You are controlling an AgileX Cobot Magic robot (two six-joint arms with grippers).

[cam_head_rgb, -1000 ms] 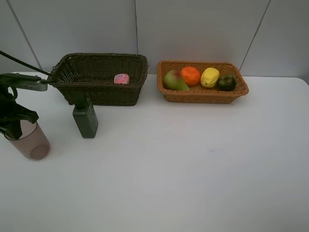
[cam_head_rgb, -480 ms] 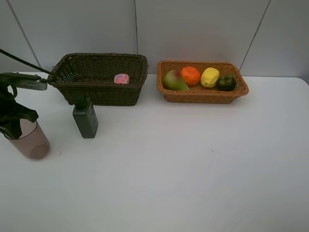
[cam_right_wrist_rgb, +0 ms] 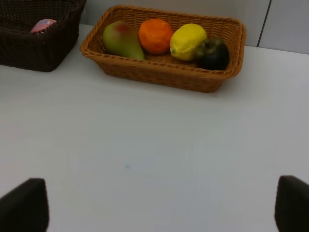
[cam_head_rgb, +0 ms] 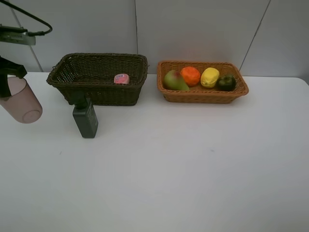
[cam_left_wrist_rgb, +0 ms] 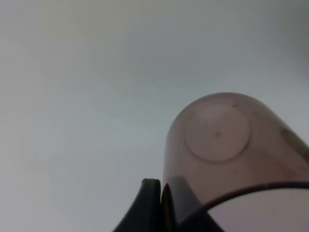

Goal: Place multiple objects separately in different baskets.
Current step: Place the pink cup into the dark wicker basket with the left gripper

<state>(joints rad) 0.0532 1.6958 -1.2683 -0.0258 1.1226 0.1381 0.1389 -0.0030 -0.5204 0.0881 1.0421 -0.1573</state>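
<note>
White table [cam_head_rgb: 193, 169] against grey wall panels. Left gripper [cam_head_rgb: 7, 83] clamped on the rim of the translucent mauve cup [cam_head_rgb: 21, 101], held tilted in the air above the table's far-left corner; wrist view shows the cup's base and a dark finger on its rim. Right gripper [cam_right_wrist_rgb: 154, 208] spread wide, holding nothing, fingertips at the wrist frame's edges. Dark olive-brown basket [cam_head_rgb: 99, 77] at the back edge, left of centre, small pink bottle [cam_head_rgb: 121, 79] inside. Dark green bottle [cam_head_rgb: 85, 118] stands just in front of that basket, possibly touching it. Light orange-tan basket [cam_head_rgb: 203, 94] at the back edge, right of centre, holds the pear [cam_head_rgb: 174, 80], orange [cam_head_rgb: 190, 76], lemon [cam_head_rgb: 210, 77], mangosteen [cam_head_rgb: 226, 82].
</note>
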